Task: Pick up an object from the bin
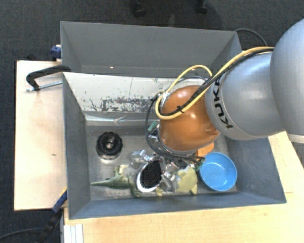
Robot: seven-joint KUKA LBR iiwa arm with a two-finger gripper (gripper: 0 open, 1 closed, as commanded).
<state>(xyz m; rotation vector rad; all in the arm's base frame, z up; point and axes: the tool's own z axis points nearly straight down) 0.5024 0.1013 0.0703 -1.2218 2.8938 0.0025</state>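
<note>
My gripper (168, 169) reaches down near the bin's front wall, mostly hidden under the arm's orange cover. Just left of it and below lies an oval black brush with a white rim (150, 177). A pale yellow-green soft thing (188, 181) lies right of the gripper against the front wall. A shiny crumpled silver piece (140, 158) sits just left of the gripper, above the brush.
A blue bowl (219, 172) stands in the front right corner, with an orange thing (208, 148) above it, half under the cover. A green pointed toy (113, 181) lies at the front left. A black round knob (109, 144) stands alone at mid left.
</note>
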